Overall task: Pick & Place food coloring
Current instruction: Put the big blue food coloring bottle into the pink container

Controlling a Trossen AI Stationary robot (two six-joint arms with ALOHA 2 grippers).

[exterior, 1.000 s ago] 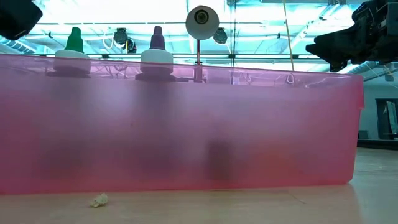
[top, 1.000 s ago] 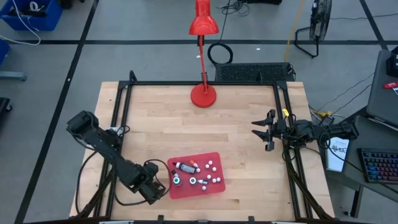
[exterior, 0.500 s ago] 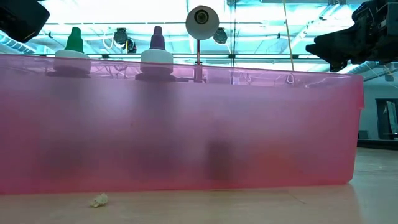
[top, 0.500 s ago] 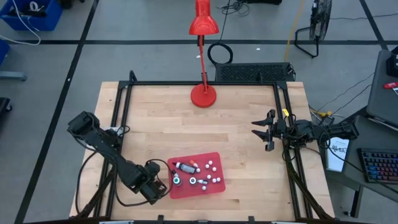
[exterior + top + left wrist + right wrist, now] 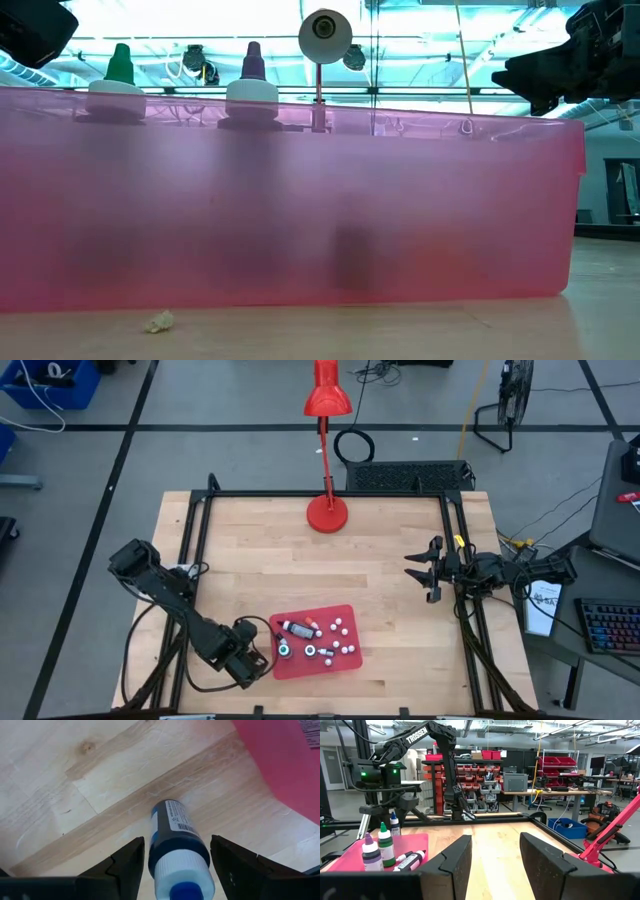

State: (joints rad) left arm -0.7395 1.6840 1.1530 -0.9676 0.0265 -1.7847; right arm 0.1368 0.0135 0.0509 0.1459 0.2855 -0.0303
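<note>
At about 7 o'clock on the wooden table (image 5: pixel 380 560), the left gripper (image 5: pixel 172 870) hovers open over a dark blue food coloring bottle (image 5: pixel 177 847) with a white collar and blue tip, just beside the red tray (image 5: pixel 345 660). More small bottles (image 5: pixel 322 642) stand and lie in that tray around 6 o'clock. Out at 3 o'clock the right gripper (image 5: pixel 428 572) hangs with its fingers spread and nothing between them, and the red desk lamp (image 5: pixel 326 460) stands at 12 o'clock

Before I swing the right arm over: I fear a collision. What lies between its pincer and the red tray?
Only bare tabletop lies between the right pincer and the tray, as the high view shows.
</note>
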